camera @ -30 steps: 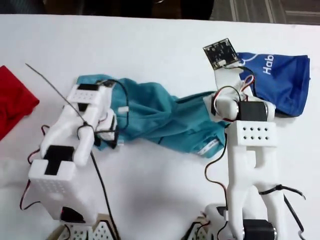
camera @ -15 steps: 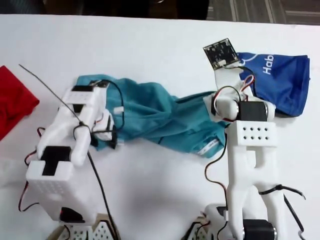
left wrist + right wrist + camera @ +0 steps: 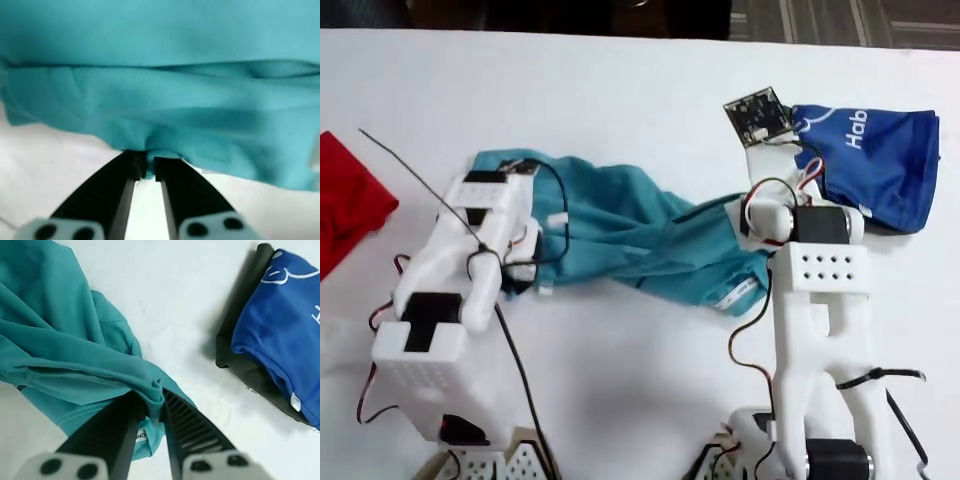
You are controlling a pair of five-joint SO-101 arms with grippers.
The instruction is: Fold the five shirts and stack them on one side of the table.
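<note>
- Left gripper [image 3: 146, 167] pinches a small fold at the edge of the teal shirt [image 3: 165, 90], with its fingers almost closed.
- Right gripper [image 3: 154, 407] holds the other end of the same shirt, beside a small white label [image 3: 141, 436] whose print is too small to read.
- Teal shirt lies crumpled between both arms, mid-way across the white table [image 3: 620, 90].
- Blue shirt [image 3: 880, 165] lies folded on a dark shirt [image 3: 240, 360] near the right arm. Its white lettering is only partly visible.
- Red shirt [image 3: 345, 205] is cut off by the high view's left edge.
</note>
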